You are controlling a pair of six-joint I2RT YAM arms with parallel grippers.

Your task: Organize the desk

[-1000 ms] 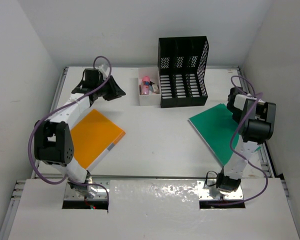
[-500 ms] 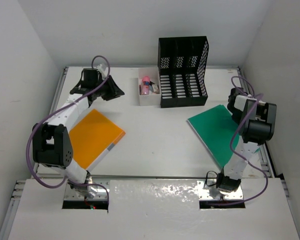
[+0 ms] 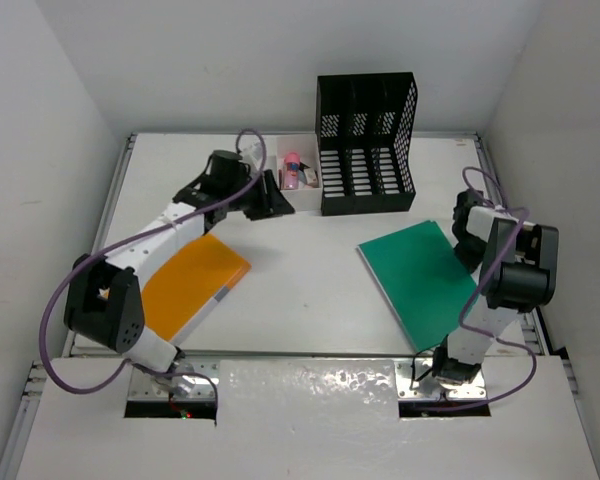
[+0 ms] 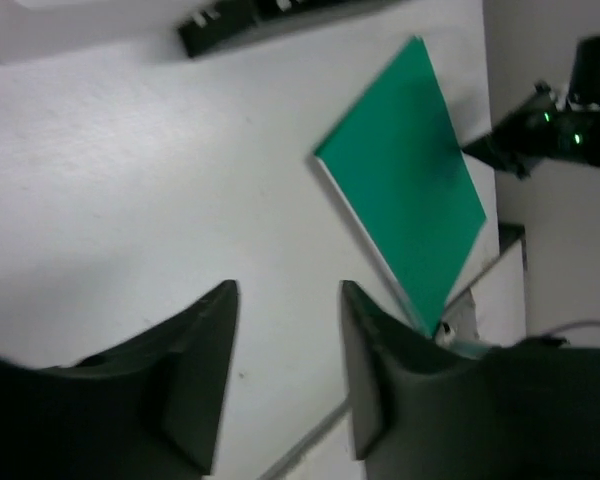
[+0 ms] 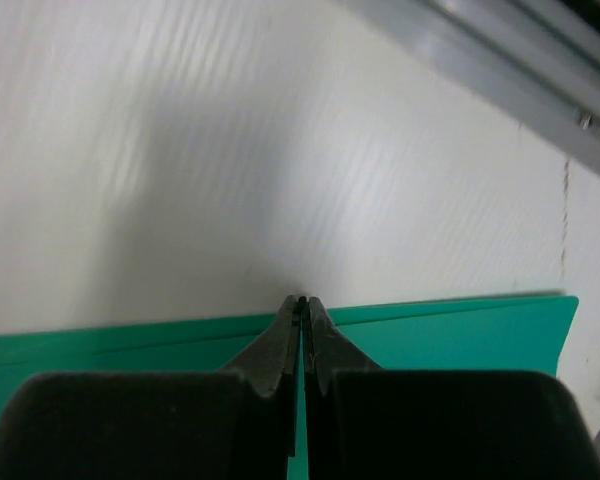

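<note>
Now | left fingers point(image 4: 195, 385) parted, empty | right fingers point(image 5: 276, 352) shut, tips on green folder point(image 5: 450, 335)

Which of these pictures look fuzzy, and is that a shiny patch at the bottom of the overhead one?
Top external: sharp, with glare on the glossy near panel. Left wrist: smeared all over, green folder soft-edged. Right wrist: desk streaky, and a soft grey shadow falls ahead of the right gripper.

bare desk point(image 3: 300, 265) lies open before the file rack point(image 3: 367, 150) — green folder point(image 3: 420, 280) front-right, orange folder point(image 3: 190, 275) front-left. white box point(image 3: 308, 198) sits just left.
</note>
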